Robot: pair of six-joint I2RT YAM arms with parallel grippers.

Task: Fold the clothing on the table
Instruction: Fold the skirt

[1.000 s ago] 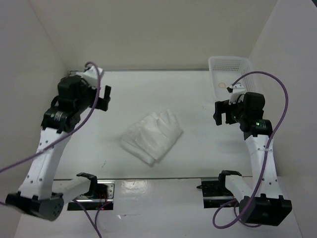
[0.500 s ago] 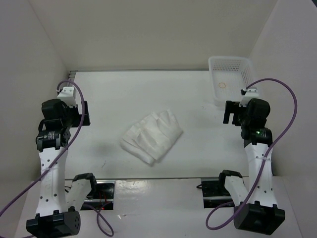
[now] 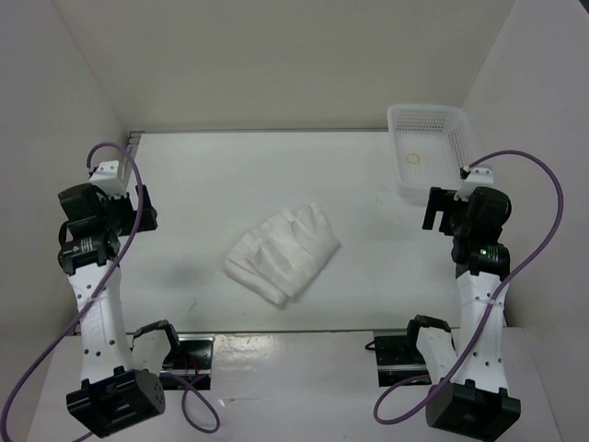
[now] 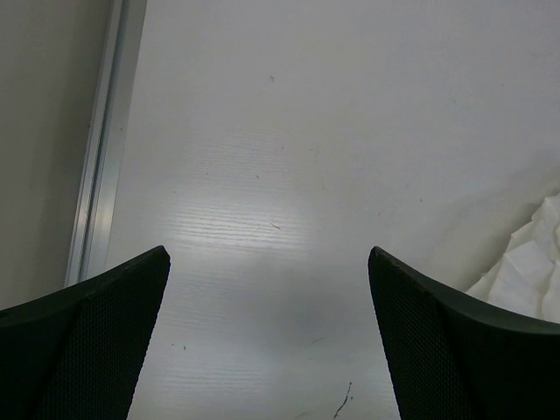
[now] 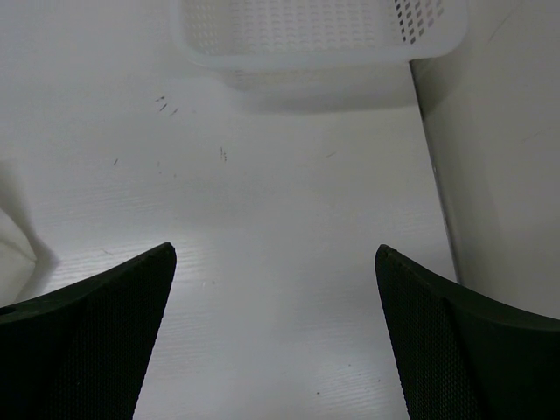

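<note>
Entry: you are holding the left gripper [image 3: 144, 210] with its fingers spread wide, pinching nothing, hanging over bare table [image 3: 276, 166] with the rail [image 4: 101, 175] just to its left. The clothing [image 3: 283, 253] is lying in a compact, wrinkled bundle well off to this claw's right, and only its edge is showing at the right of the left wrist view. You are holding the right gripper [image 3: 439, 208] spread and empty too. The clothing is lying well to its left and the basket [image 3: 423, 110] is sitting just ahead of it.
</note>
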